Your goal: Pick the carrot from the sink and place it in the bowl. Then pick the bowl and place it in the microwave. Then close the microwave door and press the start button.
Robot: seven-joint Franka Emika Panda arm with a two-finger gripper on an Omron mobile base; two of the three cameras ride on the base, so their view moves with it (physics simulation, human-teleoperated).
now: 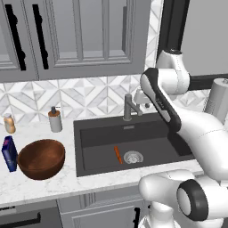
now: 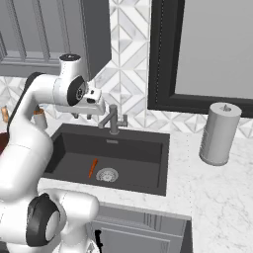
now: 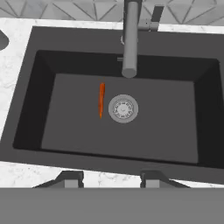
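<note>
Hand view puts the thin orange carrot [image 3: 101, 100] left of centre on the dark grey sink [image 3: 26, 105] floor, so my hand [image 3: 110, 179] hangs spread and empty above.

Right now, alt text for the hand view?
A thin orange carrot lies on the floor of a dark sink, just left of the round silver drain. The grey faucet reaches over the basin from the far rim.
</note>
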